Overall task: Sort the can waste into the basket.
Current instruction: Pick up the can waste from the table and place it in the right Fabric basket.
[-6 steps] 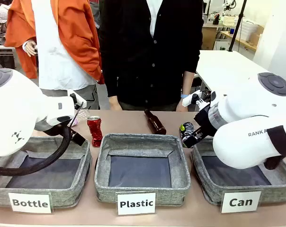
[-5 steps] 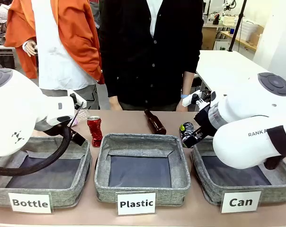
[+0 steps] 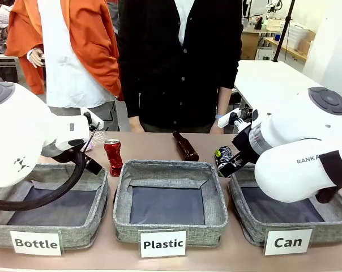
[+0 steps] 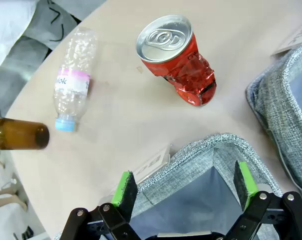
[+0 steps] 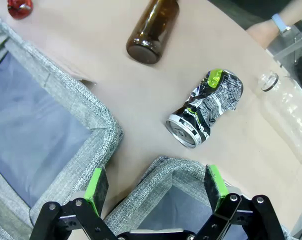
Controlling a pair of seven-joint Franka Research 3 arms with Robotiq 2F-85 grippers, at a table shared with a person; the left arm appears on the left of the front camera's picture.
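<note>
Material: thin crushed metal, so judged light, with dented walls stiff enough to pinch but slick. Recommended grip is across mid-body, not the rims.

Pos. 1: dark can (image 5: 206, 107) lies on its side on table (image 5: 141, 95), just beyond far rim of Can basket (image 5: 166, 167), ahead of right gripper (image 5: 156, 186) and apart from it. R jaws spread wide, empty, above basket corner.

Pos. 2: red can (image 4: 178, 62) stands on table beyond Bottle basket (image 4: 211, 145) rim, ahead of left gripper (image 4: 186, 187). L jaws likewise wide, empty.
</note>
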